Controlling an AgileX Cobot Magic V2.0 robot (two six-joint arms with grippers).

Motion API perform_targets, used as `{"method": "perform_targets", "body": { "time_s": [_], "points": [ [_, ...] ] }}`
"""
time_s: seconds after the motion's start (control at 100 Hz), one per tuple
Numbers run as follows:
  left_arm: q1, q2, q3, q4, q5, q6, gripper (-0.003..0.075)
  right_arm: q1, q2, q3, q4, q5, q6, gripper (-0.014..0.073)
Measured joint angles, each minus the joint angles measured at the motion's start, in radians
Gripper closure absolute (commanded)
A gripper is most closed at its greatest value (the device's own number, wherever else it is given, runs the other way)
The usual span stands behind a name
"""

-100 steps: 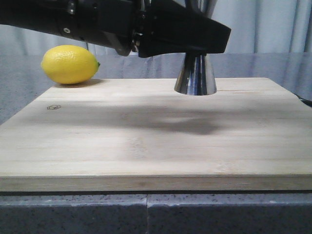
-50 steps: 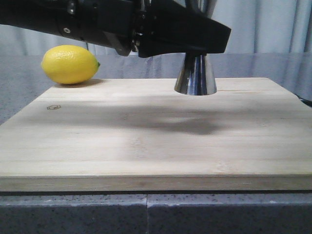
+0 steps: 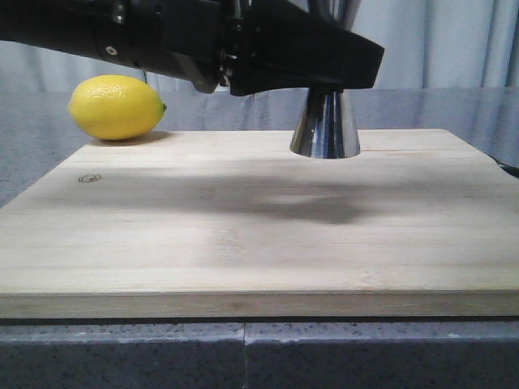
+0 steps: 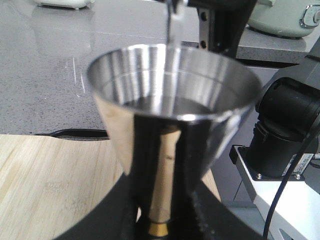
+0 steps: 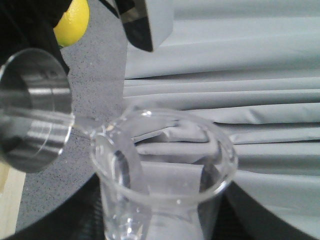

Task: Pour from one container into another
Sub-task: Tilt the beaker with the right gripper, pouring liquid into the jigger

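The glass beaker [image 5: 160,175] was tipped in the right fingers, which closed around its lower wall, though only their dark shapes showed at the edge of the right wrist view; its lip reached toward the rim of the steel jigger [image 4: 172,100], and a thin stream [image 4: 174,25] fell into the upper cup, where liquid already lay. The jigger was held upright above the wooden board [image 3: 243,235], toward its far right side, with the left fingers closed about its narrow waist just above the brass band [image 4: 159,229].

The stream was thin and landed near the far rim, so a small drift of either arm would likely send it down the outside wall onto the board; a steeper tilt could overfill the shallow cup, which already looked well filled. The jigger is held clear of the board, so a slackened grip could let it drop.

A lemon [image 3: 117,107] lay on the bench well left of the jigger, off the board, clear of the pour; the left arm [image 3: 186,36] hid the upper cup in the front view.
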Motion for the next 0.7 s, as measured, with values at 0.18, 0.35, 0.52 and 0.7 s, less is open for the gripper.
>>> {"method": "perform_targets", "body": {
  "time_s": [0.18,0.35,0.52,0.7],
  "points": [
    [0.000,0.000,0.000,0.000,0.000,0.000,0.0739,0.000,0.000,0.000,-0.037,-0.002,0.000,0.0462],
    [0.000,0.000,0.000,0.000,0.000,0.000,0.0739,0.000,0.000,0.000,-0.064,-0.002,0.000,0.0462],
    [0.000,0.000,0.000,0.000,0.000,0.000,0.0739,0.000,0.000,0.000,-0.081,-0.003,0.000,0.0462],
    [0.000,0.000,0.000,0.000,0.000,0.000,0.0739,0.000,0.000,0.000,-0.102,-0.004,0.000,0.0462]
  ]
}}
